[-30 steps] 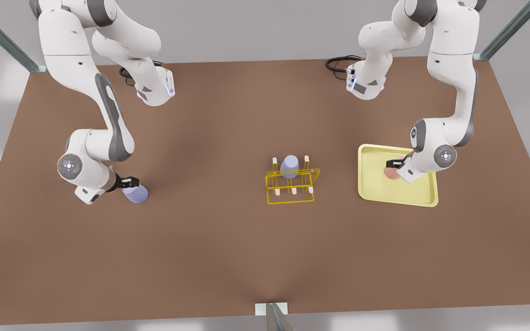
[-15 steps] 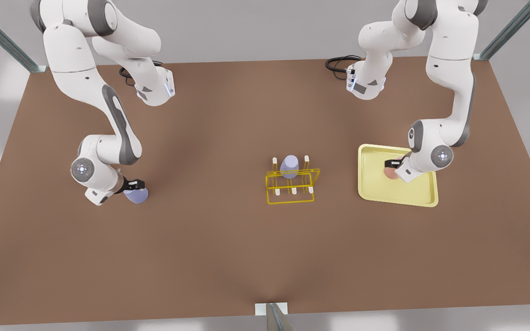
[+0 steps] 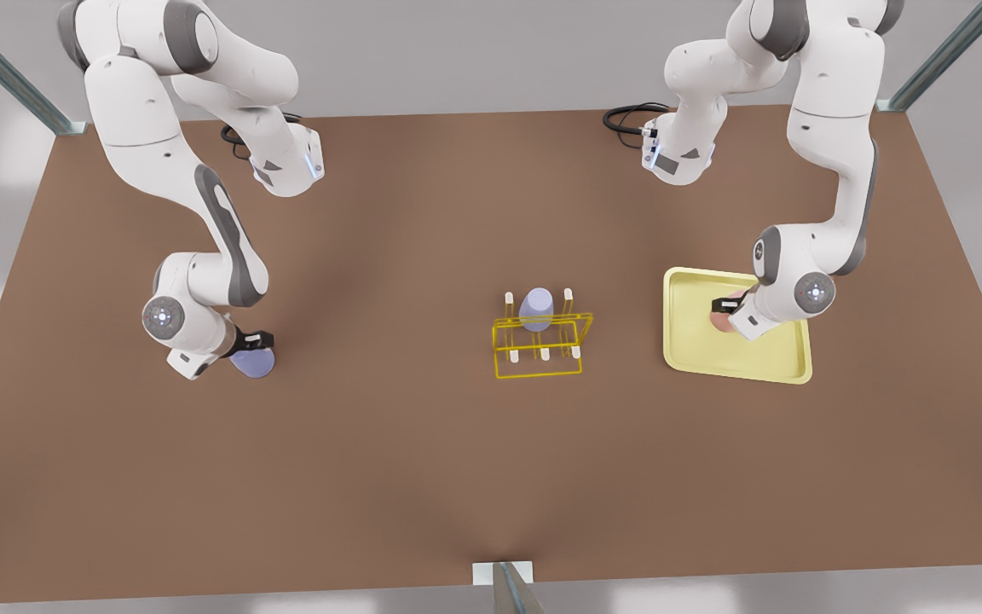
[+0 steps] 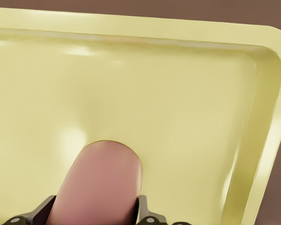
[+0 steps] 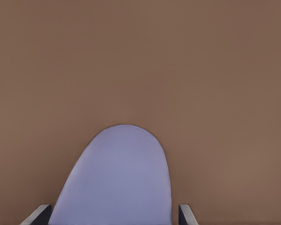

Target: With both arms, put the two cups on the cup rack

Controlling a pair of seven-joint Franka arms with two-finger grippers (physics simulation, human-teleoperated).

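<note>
A lavender cup [image 3: 254,364] stands on the brown table at the front view's left; it fills the near part of the right wrist view as the cup [image 5: 117,178]. My right gripper [image 3: 257,341] is open around it, one finger [image 5: 37,216] on each side. A salmon pink cup [image 3: 719,321] sits in the pale yellow tray [image 3: 738,371] at the front view's right. My left gripper [image 3: 723,305] is open astride this cup [image 4: 100,183], fingers [image 4: 40,214] close against its sides. The yellow wire cup rack [image 3: 540,345] stands mid-table.
Another lavender cup [image 3: 536,309] sits upside down on a back peg of the rack, with bare white-tipped pegs beside it. The tray's raised rim [image 4: 267,117] surrounds the pink cup. Black cables [image 3: 627,115] lie by the arm bases at the table's far edge.
The arm at the front view's left has slid rightward, bringing its gripper closer over the lavender cup. The other arm has shifted slightly left at the pink cup. Both cups stayed in place.
</note>
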